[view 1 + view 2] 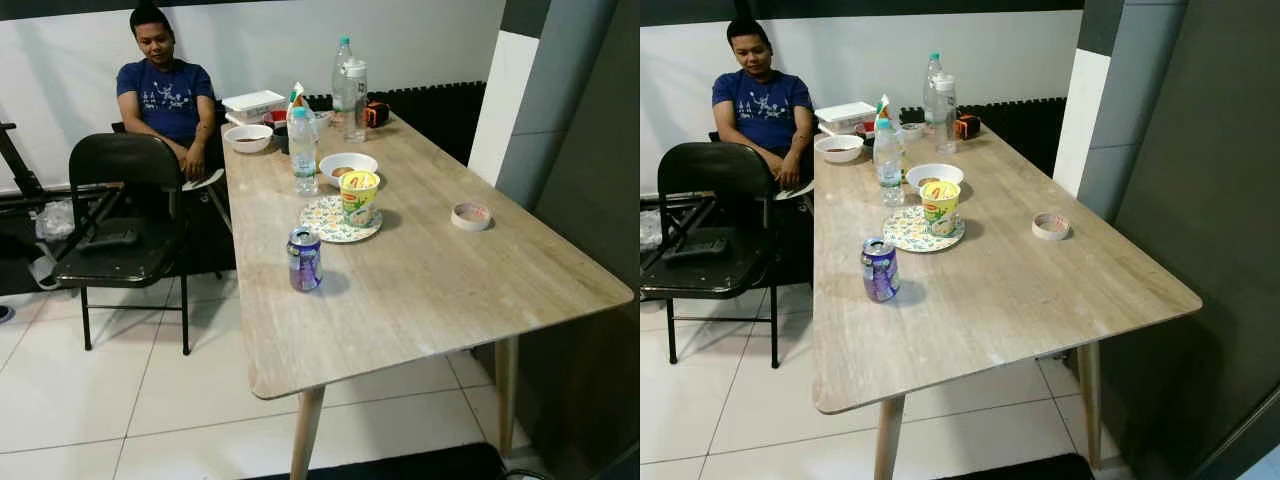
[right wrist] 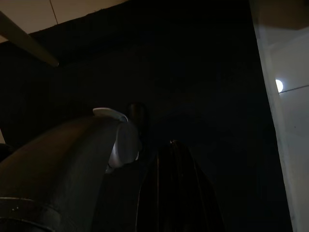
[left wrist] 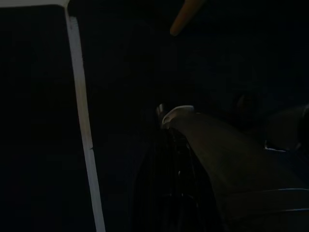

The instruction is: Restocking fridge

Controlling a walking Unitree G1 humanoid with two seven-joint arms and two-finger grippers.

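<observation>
Likely the purple can, near the bench edge, tips if nudged; either gripper's state cannot be told.

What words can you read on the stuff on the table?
None read clearly.
Yellow noodle cup: red logo, too blurred to read.
Purple can: print too small.
Water bottle: label blurred.
Person's blue shirt: white print, unreadable.
</observation>
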